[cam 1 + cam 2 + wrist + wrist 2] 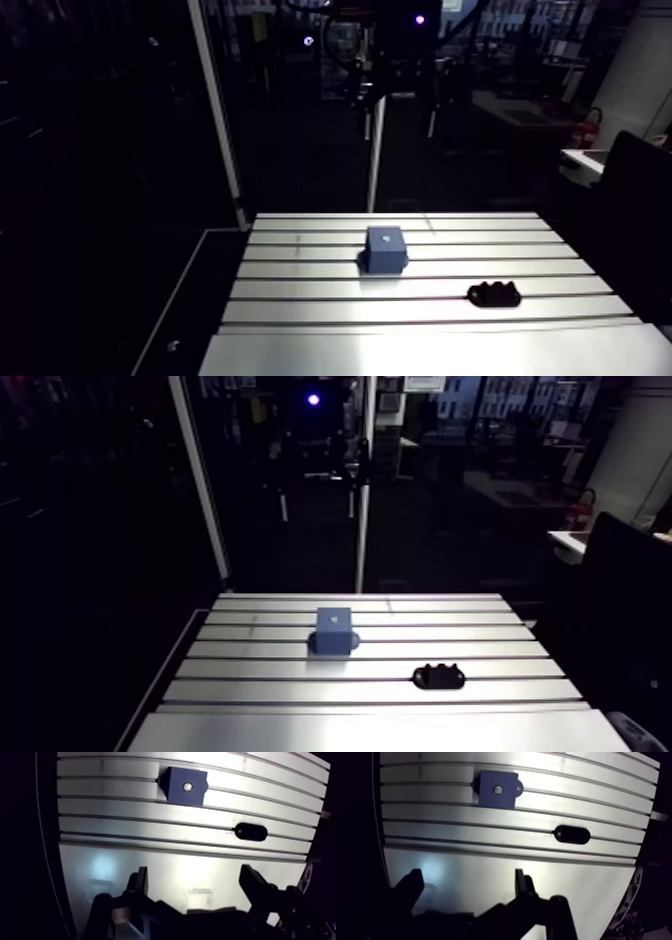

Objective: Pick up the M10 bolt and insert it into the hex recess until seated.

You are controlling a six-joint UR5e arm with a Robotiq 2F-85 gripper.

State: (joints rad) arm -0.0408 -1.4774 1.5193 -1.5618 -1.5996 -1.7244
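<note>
A: What does the arm view give?

B: A slotted aluminium counter (pixel 300 290). A blue block (pixel 385 248) stands near the middle of it, across two of the ribs. A low black piece (pixel 494 294) with a bumpy top lies apart from the block, nearer to the camera and off to one side. It is too dark to tell what this piece is. In this view I cannot make out the tool against the dark background.

A: And the wrist view?

B: The tool (pixel 195 872) is spread wide, and between its two fingers (pixel 250 881) there is only bare counter. The lower parts of the fingers are lost in shadow. The block and the black piece both lie well ahead of the tool. From above, the black piece is an oblong with round ends, and its surface is too dark to read.

A: Where is the M10 bolt?

B: I cannot point at it with certainty. The top face of the blue block carries a small bright round spot (pixel 187 786) in its centre. It is too small to say whether it is a bolt head or a hole. The corners of the block look square, and rounded tabs stick out at its sides.
</note>
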